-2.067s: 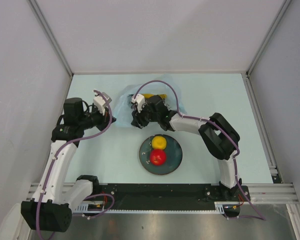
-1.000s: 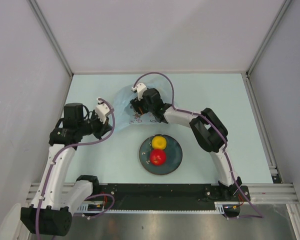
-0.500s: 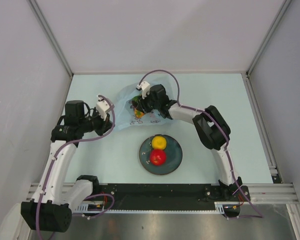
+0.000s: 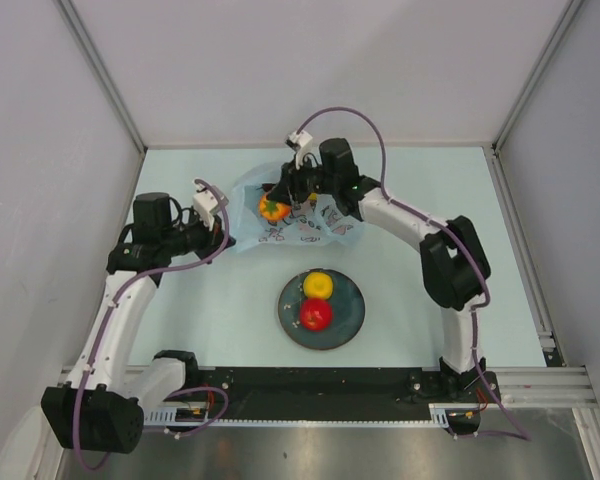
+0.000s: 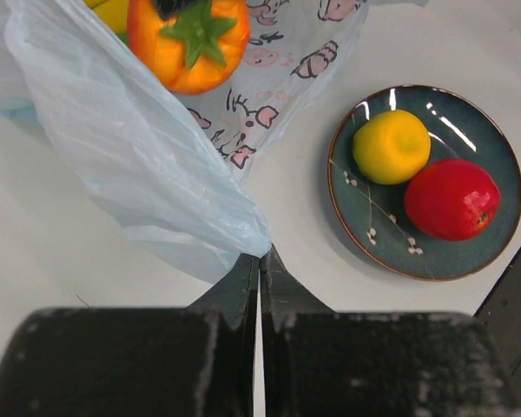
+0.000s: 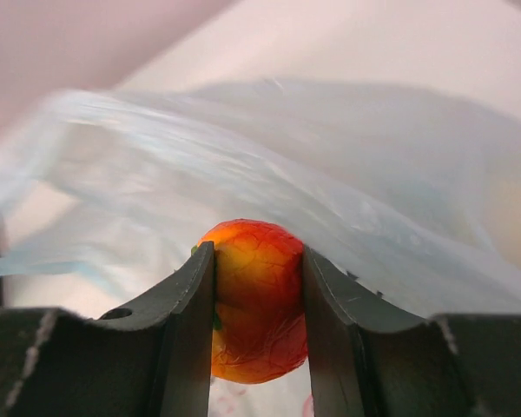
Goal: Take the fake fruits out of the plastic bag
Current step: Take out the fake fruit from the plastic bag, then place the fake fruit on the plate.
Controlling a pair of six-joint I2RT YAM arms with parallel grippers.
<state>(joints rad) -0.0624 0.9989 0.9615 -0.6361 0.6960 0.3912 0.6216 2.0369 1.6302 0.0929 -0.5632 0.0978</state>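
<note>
The light-blue plastic bag (image 4: 310,222) lies at the far middle of the table. My left gripper (image 5: 260,257) is shut on the bag's edge (image 5: 156,174) and holds it. My right gripper (image 6: 258,261) is shut on the orange fruit with green top (image 6: 256,300), which also shows in the top view (image 4: 273,208) and the left wrist view (image 5: 189,42), held above the bag. A yellow fruit piece (image 5: 111,12) peeks beside it in the bag. A yellow round fruit (image 4: 318,285) and a red apple (image 4: 315,315) sit on the dark teal plate (image 4: 348,318).
The plate stands near the front middle, between the two arms. The black base rail (image 4: 320,385) runs along the near edge. Grey walls enclose the table on three sides.
My right gripper has drawn back out of the bag and risen with the orange fruit in it. The bag has been pulled and reshaped. My left gripper stays shut on the bag's edge.
</note>
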